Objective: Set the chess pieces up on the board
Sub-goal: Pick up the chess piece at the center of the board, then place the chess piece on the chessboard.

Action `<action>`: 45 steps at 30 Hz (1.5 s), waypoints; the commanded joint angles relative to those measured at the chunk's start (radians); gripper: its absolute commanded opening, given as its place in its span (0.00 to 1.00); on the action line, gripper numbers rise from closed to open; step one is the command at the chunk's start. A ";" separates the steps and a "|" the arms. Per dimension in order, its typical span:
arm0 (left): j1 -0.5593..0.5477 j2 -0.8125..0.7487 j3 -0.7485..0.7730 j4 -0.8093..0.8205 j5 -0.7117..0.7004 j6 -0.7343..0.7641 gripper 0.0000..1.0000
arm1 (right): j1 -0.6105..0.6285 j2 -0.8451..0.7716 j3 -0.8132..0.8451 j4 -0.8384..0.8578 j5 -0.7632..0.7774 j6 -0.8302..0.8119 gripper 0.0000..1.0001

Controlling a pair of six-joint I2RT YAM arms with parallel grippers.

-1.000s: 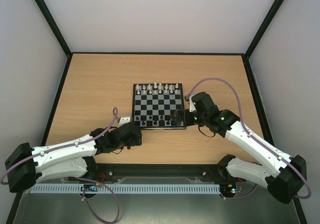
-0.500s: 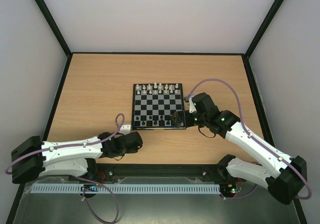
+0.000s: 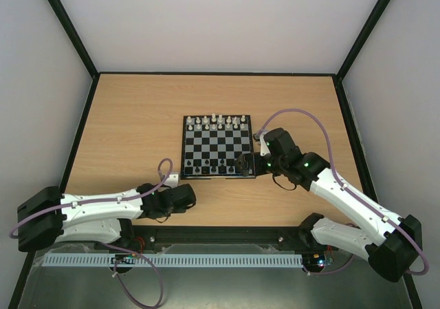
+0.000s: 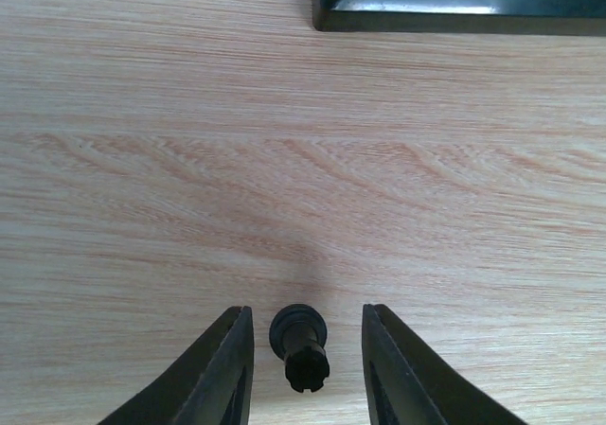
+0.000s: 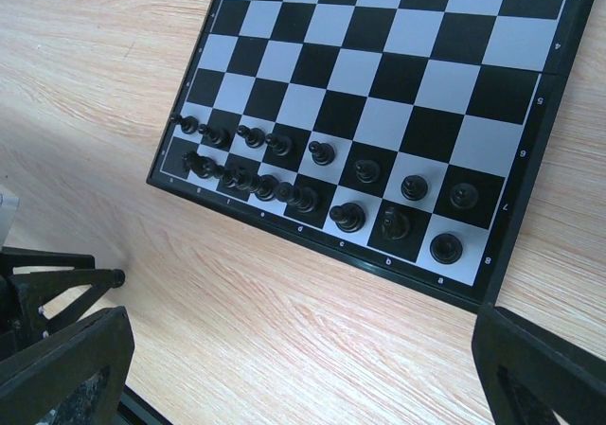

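Observation:
The board [image 3: 217, 146] lies mid-table, with white pieces [image 3: 216, 122] along its far rows. Two rows of black chess pieces [image 5: 322, 184] fill its near edge. One loose black piece [image 4: 300, 346], notched on top like a rook, sits on the bare wood just short of the board's near left corner [image 4: 454, 8]. My left gripper [image 4: 306, 308] straddles this piece, open, with a gap on each side of it. My right gripper [image 5: 301, 321] hangs wide open over the wood by the board's near right corner [image 3: 242, 163], holding nothing.
The wooden table [image 3: 137, 130] is walled by a dark frame and pale panels on three sides. A purple cable loops off each arm [image 3: 302, 116]. In the right wrist view the left gripper's fingers [image 5: 57, 283] show at the lower left.
The left arm has dropped lower and flatter toward the table near the board's left corner. Its jaws have narrowed round the loose piece. The right arm has stayed put.

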State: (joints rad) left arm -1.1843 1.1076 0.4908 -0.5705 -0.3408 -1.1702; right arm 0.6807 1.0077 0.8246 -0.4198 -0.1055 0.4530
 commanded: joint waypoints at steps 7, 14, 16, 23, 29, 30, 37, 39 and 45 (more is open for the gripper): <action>-0.011 0.035 -0.016 -0.008 -0.006 -0.011 0.23 | -0.003 -0.007 -0.015 0.002 -0.018 -0.006 0.99; -0.011 0.050 0.000 -0.003 -0.018 0.003 0.07 | -0.003 -0.009 -0.018 0.003 -0.015 -0.005 0.99; -0.010 0.061 0.021 -0.007 -0.031 0.014 0.07 | -0.003 -0.011 -0.018 0.003 -0.016 -0.005 0.99; 0.044 0.108 0.123 0.009 -0.066 0.117 0.08 | -0.003 -0.022 -0.022 0.004 -0.005 -0.002 0.99; 0.111 0.136 0.205 0.029 -0.086 0.228 0.08 | -0.003 -0.029 -0.022 0.002 0.004 0.000 0.99; 0.125 0.144 0.216 0.030 -0.091 0.244 0.08 | -0.002 -0.030 -0.022 0.001 0.004 0.000 0.99; 0.207 0.189 0.266 0.093 -0.078 0.343 0.08 | -0.003 -0.034 -0.022 0.001 0.006 0.000 0.99; 0.222 0.210 0.279 0.105 -0.075 0.365 0.08 | -0.003 -0.035 -0.023 0.003 0.004 0.000 0.99; 0.256 0.269 0.308 0.149 -0.053 0.412 0.08 | -0.003 -0.038 -0.025 0.004 0.004 0.000 0.99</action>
State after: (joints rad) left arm -0.9451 1.3483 0.7650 -0.4568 -0.3992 -0.8143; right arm 0.6807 0.9928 0.8097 -0.4133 -0.1036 0.4530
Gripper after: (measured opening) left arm 0.116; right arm 0.986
